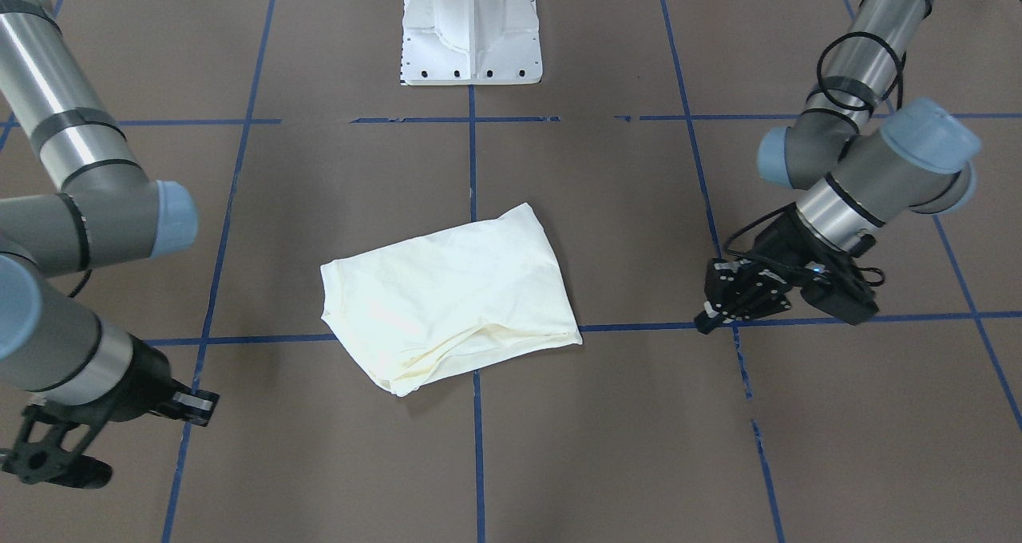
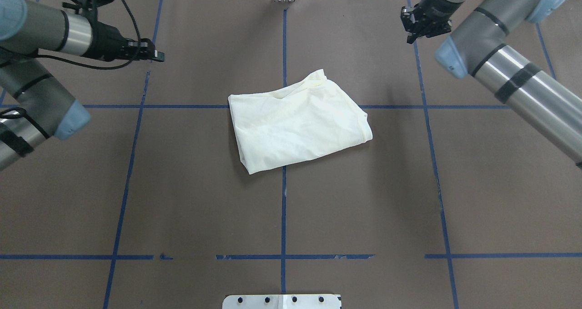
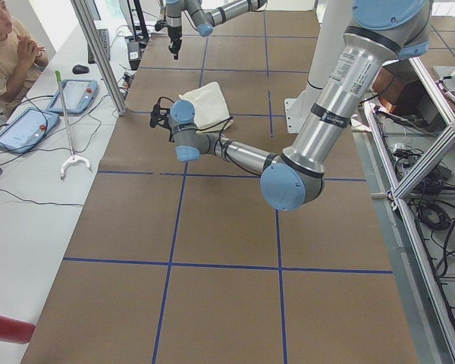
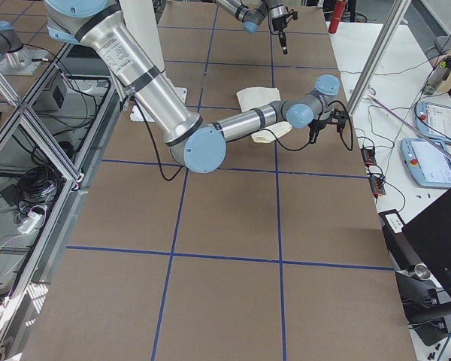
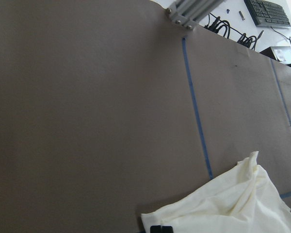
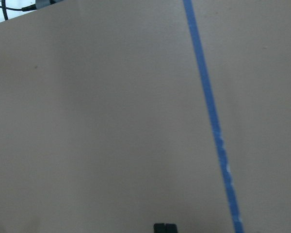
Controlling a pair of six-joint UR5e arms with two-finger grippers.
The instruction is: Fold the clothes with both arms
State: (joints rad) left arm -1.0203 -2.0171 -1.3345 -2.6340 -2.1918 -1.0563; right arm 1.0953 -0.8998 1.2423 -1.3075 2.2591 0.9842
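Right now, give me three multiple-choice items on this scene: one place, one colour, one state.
1. Where is the shirt?
A. mid-table, across a tape line
B. in a far corner
C. hanging off the edge

2. What colour is the tape?
A. red
B. blue
C. yellow

3. What state is the shirt in?
A. spread flat, sleeves out
B. lifted off the surface
C. folded, lying free

Answers:
1 A: it lies over the centre line.
2 B: every line is blue.
3 C: it is a compact fold, with the left end effector and the right end effector both apart from it.
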